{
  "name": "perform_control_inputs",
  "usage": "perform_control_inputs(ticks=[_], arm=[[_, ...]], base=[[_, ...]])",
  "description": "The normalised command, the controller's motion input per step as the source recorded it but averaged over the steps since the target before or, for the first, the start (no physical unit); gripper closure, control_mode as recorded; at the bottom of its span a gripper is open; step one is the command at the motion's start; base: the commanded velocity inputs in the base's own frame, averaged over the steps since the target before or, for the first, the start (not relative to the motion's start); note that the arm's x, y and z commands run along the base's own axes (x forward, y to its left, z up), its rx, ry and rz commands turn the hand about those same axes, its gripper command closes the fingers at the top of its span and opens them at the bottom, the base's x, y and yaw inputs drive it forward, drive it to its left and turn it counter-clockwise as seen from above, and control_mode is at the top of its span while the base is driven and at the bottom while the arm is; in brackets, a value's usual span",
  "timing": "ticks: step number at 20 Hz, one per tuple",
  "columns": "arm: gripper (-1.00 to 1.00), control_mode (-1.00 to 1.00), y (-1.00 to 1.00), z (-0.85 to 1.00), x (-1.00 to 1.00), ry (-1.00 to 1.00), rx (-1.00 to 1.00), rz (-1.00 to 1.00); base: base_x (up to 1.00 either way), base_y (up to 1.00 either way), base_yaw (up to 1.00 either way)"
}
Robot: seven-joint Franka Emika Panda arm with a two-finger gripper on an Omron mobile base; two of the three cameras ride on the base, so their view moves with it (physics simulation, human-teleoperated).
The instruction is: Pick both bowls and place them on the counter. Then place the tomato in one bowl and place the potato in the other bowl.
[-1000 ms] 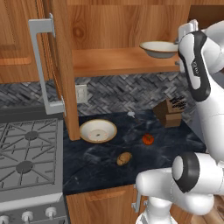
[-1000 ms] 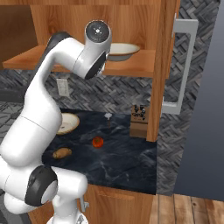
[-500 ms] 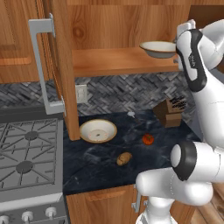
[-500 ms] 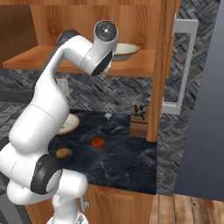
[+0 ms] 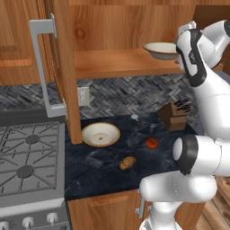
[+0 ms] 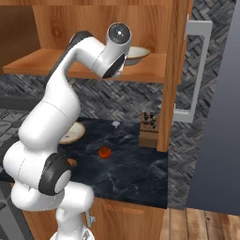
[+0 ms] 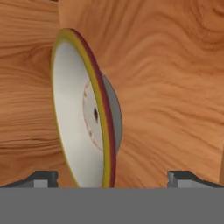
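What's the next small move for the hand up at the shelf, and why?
Probably ease the hand forward so the rim passes between the open fingers, then close. The cream, tan-rimmed ceramic bowl on the light-brown wooden shelf sits rim-on ahead of the wide-spread fingers, not yet gripped. The matching bowl already rests on the dark marble counter.

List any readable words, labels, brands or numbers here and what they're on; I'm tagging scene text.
None: no text on the bowls, tomato, potato, knife block or stove knobs.
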Motion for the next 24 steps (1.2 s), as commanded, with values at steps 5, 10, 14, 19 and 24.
perform_control_inputs(ticks=[5,10,14,19,24], arm=[[-1.0,-1.0,-0.04,-0.08,0.34,-0.01,0.0,0.0],[-1.0,-1.0,-0.03,0.0,0.24,0.0,0.0,0.0],[-1.0,-1.0,-0.04,-0.01,0.19,0.0,0.0,0.0],[1.0,-1.0,-0.01,-0.15,0.06,0.0,0.0,0.0],[1.0,-1.0,0.0,-0.17,0.03,0.0,0.0,0.0]], base=[[0.0,0.0,0.0],[0.0,0.0,0.0],[0.0,0.0,0.0],[0.0,0.0,0.0],[0.0,0.0,0.0]])
